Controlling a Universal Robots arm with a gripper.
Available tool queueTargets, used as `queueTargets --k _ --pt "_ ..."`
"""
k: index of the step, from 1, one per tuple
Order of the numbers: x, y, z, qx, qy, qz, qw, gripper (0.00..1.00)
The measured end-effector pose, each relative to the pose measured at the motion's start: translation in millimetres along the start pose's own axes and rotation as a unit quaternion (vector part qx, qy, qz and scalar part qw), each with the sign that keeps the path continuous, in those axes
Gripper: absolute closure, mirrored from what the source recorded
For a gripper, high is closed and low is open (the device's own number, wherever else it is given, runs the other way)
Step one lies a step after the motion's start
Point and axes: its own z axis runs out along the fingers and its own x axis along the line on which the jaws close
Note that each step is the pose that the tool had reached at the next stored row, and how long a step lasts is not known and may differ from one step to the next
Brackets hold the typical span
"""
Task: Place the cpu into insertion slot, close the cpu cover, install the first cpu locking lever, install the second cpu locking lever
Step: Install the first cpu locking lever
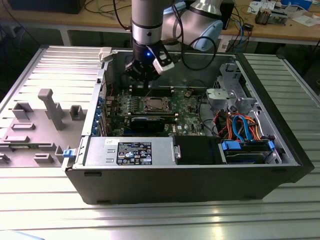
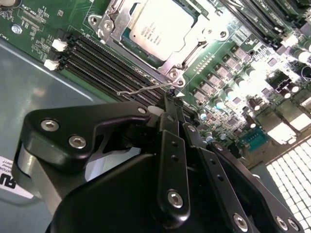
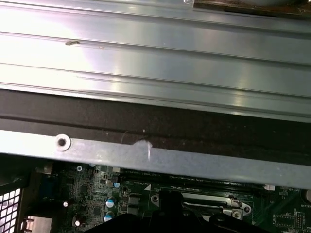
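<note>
Jaws [image 2: 167,104] together, empty, above motherboard | computer case [image 1: 165,185] on ribbed metal table [image 1: 150,220] | wooden bench [image 1: 60,22] behind

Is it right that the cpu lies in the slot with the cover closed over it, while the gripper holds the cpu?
Not quite. The gripper holds no cpu: in the second wrist view the chip sits in the slot under the closed cover, and the gripper is at a thin wire lever beside the socket.

the claw [image 2: 167,104] fingertips don't hide the wire lever's [image 2: 146,89] end.
</note>
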Motion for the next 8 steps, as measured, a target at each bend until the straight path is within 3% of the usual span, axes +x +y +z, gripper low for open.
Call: queueTargets --k 8 --pt "-2.5 0.2 5.8 0.0019 0.0011 -0.015 0.99989 0.89"
